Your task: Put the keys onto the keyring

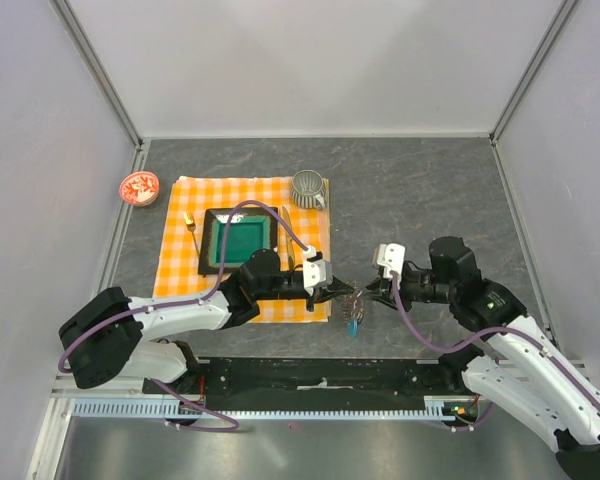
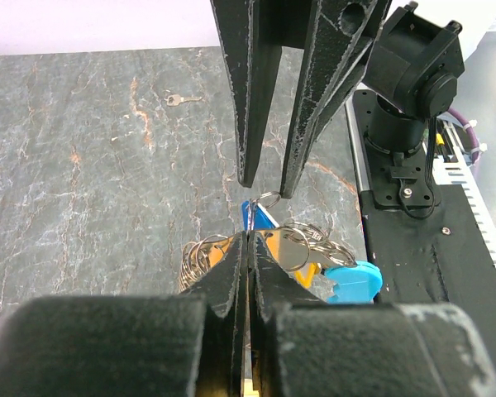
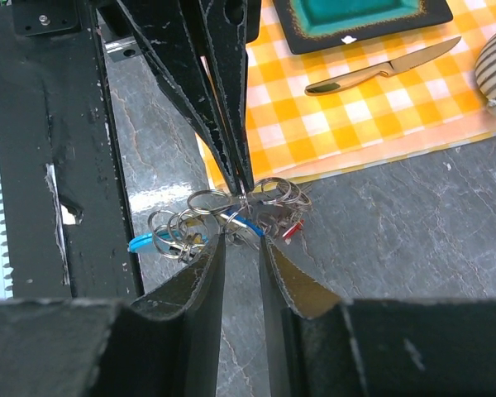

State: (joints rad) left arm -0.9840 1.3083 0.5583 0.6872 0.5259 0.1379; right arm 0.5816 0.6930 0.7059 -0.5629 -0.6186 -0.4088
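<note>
The keyring bunch [image 1: 355, 299] is a cluster of wire rings between the two grippers, with its cyan crescent tag [image 1: 352, 325] hanging toward the near edge. My left gripper [image 2: 248, 236] is shut on one ring of the bunch. The keys show in the left wrist view as a blue-headed key [image 2: 263, 217] and a yellow one [image 2: 314, 269], beside the cyan tag [image 2: 353, 283]. My right gripper [image 3: 241, 238] is open, its tips just short of the rings [image 3: 207, 201], a blue key [image 3: 246, 225] and a red key [image 3: 291, 230]. One loose key [image 2: 178, 99] lies apart on the table.
An orange checked cloth [image 1: 180, 270] holds a dark plate with a teal centre [image 1: 238, 240] and a knife [image 3: 380, 72]. A ribbed grey cup [image 1: 308, 187] stands at its far corner. A small red dish [image 1: 138, 186] sits far left. The black base rail [image 1: 320, 375] runs along the near edge.
</note>
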